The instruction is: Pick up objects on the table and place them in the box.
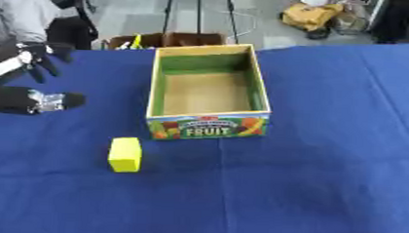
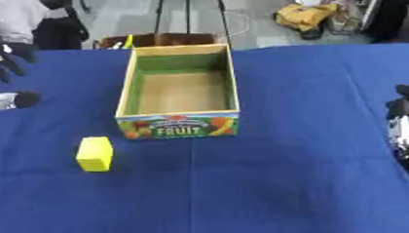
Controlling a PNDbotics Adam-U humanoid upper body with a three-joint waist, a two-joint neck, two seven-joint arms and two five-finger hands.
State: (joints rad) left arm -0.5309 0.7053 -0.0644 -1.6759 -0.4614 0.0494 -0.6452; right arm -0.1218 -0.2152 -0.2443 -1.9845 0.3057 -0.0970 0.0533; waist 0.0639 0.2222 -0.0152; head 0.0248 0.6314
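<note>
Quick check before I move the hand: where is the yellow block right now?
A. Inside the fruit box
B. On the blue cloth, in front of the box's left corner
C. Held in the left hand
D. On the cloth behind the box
B: the yellow block lies on the blue cloth, just in front of the left front corner of the fruit box, whose inside shows only bare floor; the left hand is apart from it.

Looking down from head height, facing forward across the blue counter toward the far floor. Both eyes sharing the box and yellow block. Left eye showing more of the left hand; only the right eye catching the right hand.
</note>
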